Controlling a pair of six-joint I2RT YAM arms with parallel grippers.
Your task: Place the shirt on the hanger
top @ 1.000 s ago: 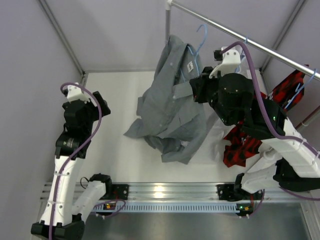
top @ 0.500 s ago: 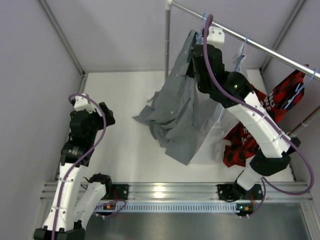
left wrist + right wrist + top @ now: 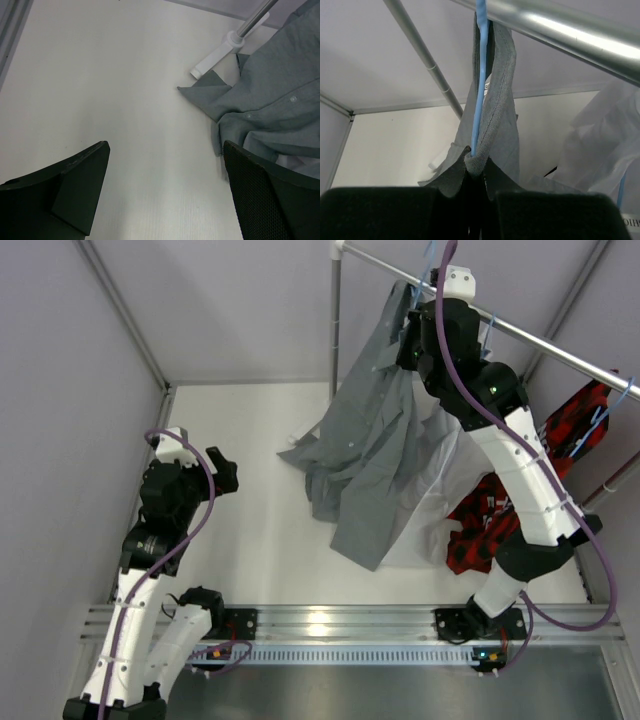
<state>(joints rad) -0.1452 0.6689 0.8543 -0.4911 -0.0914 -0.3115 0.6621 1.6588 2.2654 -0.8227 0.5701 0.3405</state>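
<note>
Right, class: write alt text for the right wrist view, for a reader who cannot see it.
The right gripper is shut on the grey shirt, which drapes over a light-blue hanger running up to a metal rail overhead. A white garment hangs to the right.

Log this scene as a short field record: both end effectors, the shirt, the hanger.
left end effector: open, empty, above the table, apart from the shirt
right end effector: shut on the collar, up by the metal rail
grey shirt: hangs from its collar, lower part lying on the table
light-blue hanger: inside the collar, rising to the rail; whether hooked over it, cannot tell
nearby: white shirt, red-and-black garment, both to the right
</note>
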